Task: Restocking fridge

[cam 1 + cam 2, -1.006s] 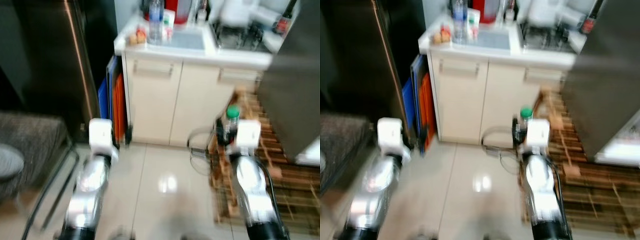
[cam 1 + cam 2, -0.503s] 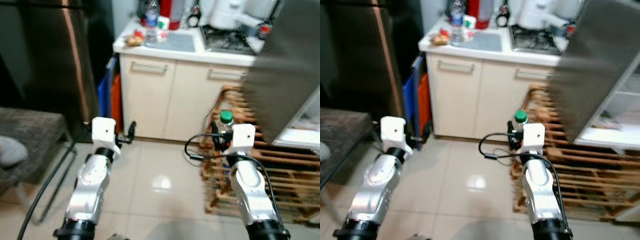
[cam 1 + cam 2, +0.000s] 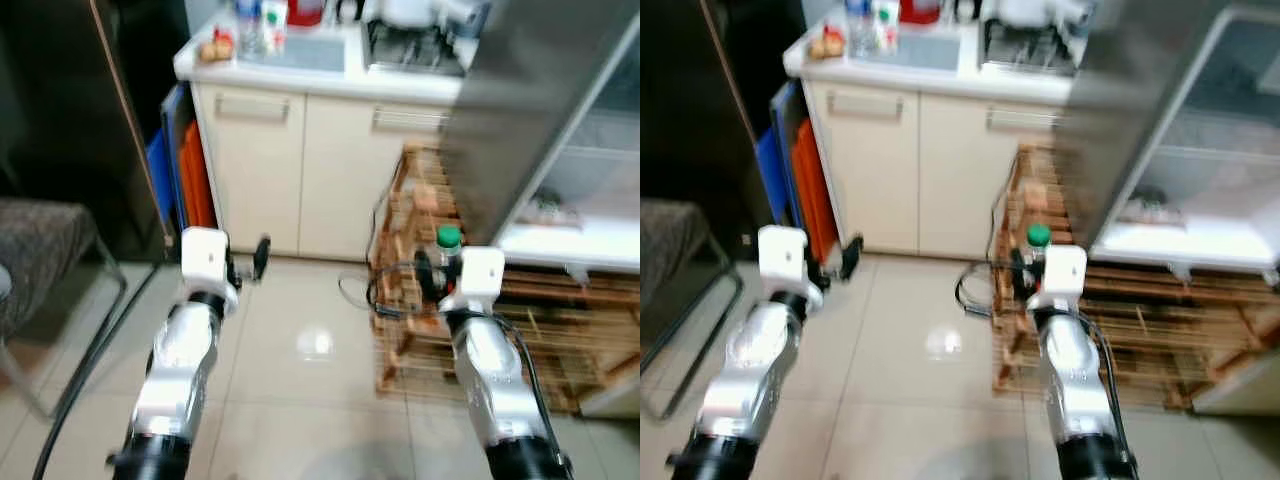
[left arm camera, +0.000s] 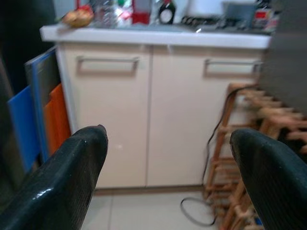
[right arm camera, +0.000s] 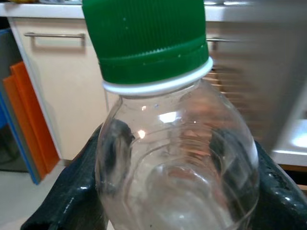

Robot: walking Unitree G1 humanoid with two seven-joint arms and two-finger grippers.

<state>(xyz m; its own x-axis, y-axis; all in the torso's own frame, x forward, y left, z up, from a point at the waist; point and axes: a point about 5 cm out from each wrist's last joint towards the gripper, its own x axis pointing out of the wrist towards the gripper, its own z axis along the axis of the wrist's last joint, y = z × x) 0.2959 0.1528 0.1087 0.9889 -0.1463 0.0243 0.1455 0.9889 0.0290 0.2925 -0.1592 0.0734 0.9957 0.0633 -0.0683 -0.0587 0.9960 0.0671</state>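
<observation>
Right tool grips bottle; left tool open

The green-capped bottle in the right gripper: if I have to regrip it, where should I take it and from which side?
Judging by its shape, grip the bottle on the rounded clear shoulder below the green cap, coming from the side as the right gripper does now. The bottle stands upright, and the ribbed cap is narrower and likelier to twist.
</observation>
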